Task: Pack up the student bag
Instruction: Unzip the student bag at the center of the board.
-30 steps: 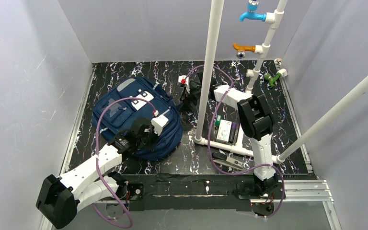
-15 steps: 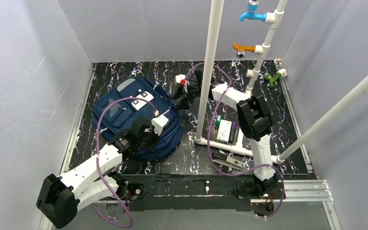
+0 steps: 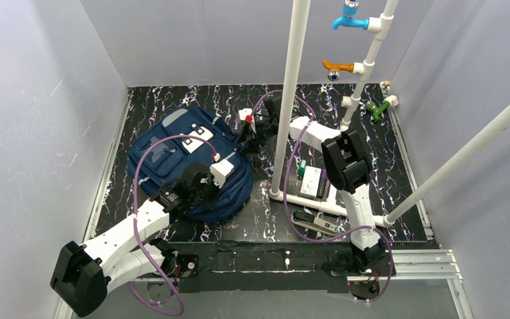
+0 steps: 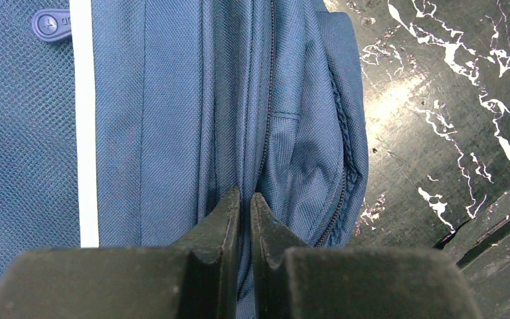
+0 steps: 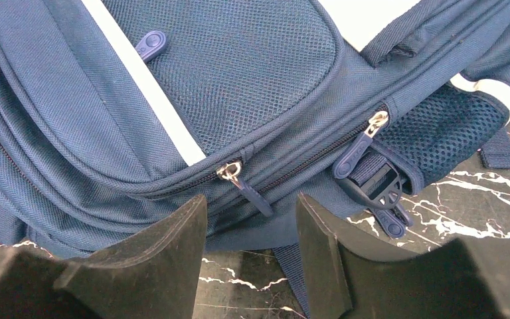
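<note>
student bag (image 3: 172,149) on table (image 3: 398,163), left side — upright pipe (image 3: 291,100) right of it — box (image 3: 312,181) right of pipe

The student bag (image 4: 172,119) fills most of the frame. The left gripper (image 4: 246,199) sits at its lower middle, its dark fingers (image 4: 222,216) pressed nearly together on a fold of navy fabric along a zipper (image 4: 269,100). On the bag's left side a white stripe (image 4: 83,133) borders a mesh panel (image 4: 20,153) carrying a rubber pull tab (image 4: 52,25). To the right of the bag lies the black marbled table (image 4: 438,100).
</note>
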